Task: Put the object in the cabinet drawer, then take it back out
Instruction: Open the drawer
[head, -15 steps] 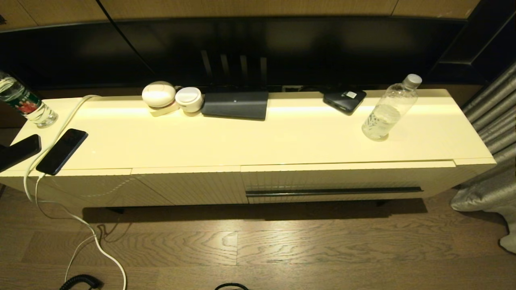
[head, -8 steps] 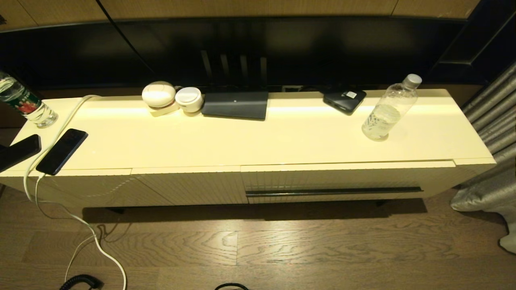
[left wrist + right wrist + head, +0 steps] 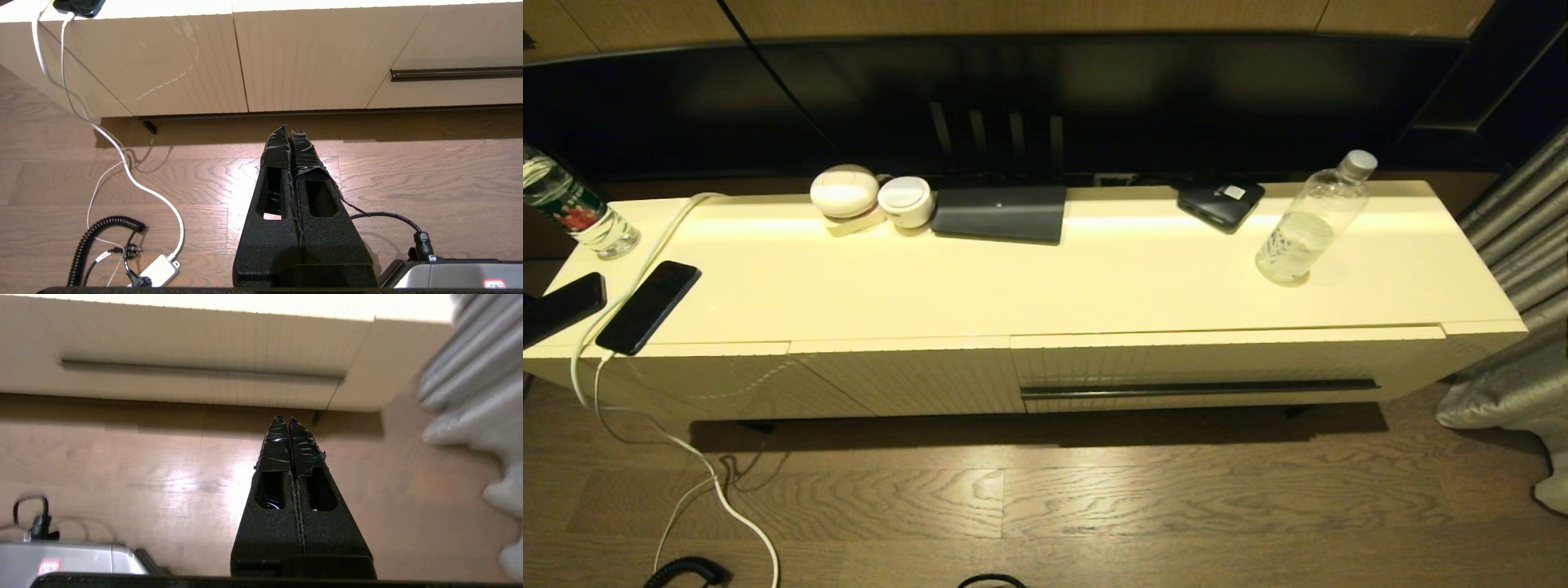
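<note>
The clear label-free water bottle with a pale cap stands upright on the cabinet top near its right end. Below it the ribbed cream drawer is closed, its long dark handle strip along the lower edge; the drawer and strip also show in the right wrist view. Neither arm shows in the head view. My left gripper is shut and empty, low above the floor before the cabinet's left panels. My right gripper is shut and empty, low before the drawer's right end.
On the cabinet top: a green-red labelled bottle far left, two dark phones, a white cable, two white round items, a dark flat box, a black device. Grey curtain at right. Cables lie on the wooden floor.
</note>
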